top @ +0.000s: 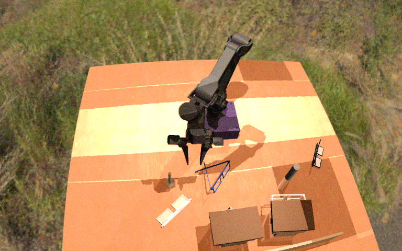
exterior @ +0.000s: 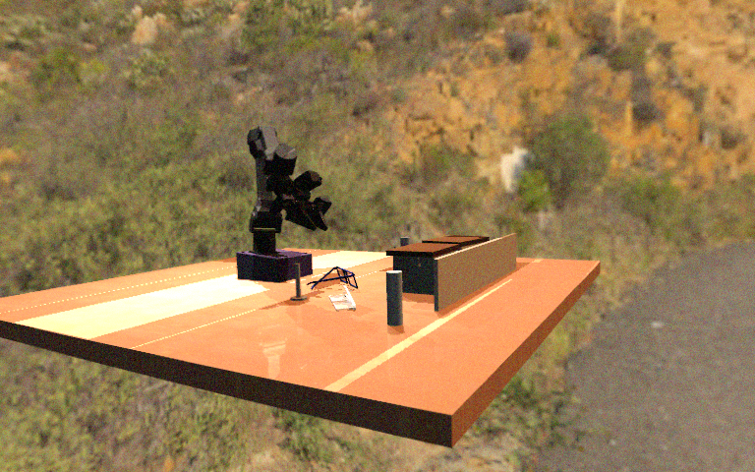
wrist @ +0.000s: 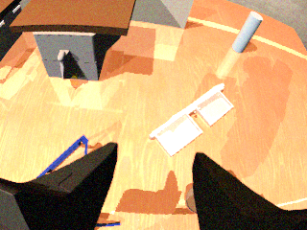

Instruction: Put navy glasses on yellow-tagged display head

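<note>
The navy glasses (top: 212, 188) (exterior: 336, 268) (wrist: 62, 157) stand on the table with their temples spread toward the arm. My gripper (top: 194, 164) (exterior: 325, 228) (wrist: 156, 155) is partly open and empty, raised above the table, to the right of the glasses in the wrist view. The display head (top: 235, 226) (exterior: 410, 272) (wrist: 83, 53) has a flat brown top and a small nose; a small yellow tag (wrist: 74, 77) shows low on its front in the wrist view. It wears no glasses. The other head (top: 291, 216) stands beside it, with white glasses (top: 288, 195) at its front.
White glasses (top: 176, 209) (exterior: 342, 302) (wrist: 187, 111) lie on the table. A small post on a round base (top: 169, 183) (exterior: 298, 283) stands near them. Grey cylinders (top: 292, 171) (exterior: 393, 297) (wrist: 247, 33) stand apart. Black glasses are far right. A long board (exterior: 473, 272) stands behind the heads.
</note>
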Controlling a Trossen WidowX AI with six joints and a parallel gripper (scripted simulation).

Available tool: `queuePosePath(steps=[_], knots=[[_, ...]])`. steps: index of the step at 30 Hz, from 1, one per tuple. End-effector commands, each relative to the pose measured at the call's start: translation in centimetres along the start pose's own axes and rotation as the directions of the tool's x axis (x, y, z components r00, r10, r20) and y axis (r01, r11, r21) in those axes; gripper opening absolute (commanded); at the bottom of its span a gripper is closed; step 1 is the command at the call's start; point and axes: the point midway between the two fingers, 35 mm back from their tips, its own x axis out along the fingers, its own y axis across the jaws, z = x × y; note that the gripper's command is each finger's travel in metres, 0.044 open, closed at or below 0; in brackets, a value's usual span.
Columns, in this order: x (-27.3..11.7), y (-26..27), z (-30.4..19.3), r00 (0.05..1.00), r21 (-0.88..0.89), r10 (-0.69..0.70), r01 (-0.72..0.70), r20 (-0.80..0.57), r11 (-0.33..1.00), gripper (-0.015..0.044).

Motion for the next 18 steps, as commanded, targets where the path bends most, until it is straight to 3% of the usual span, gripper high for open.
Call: queuePosePath(steps=[1,5,10,18], knots=[[3.0,6.7,-2.2,0.918,0.390,0.159,-0.006,-0.363,0.921,0.0200],[3.3,9.7,-3.3,0.836,0.471,0.177,0.107,-0.520,0.875,0.0200],[2.8,12.9,-5.1,0.677,0.455,0.116,0.348,-0.726,0.820,0.0200],[2.5,13.4,-5.4,0.657,0.443,0.102,0.378,-0.747,0.813,0.0200]])
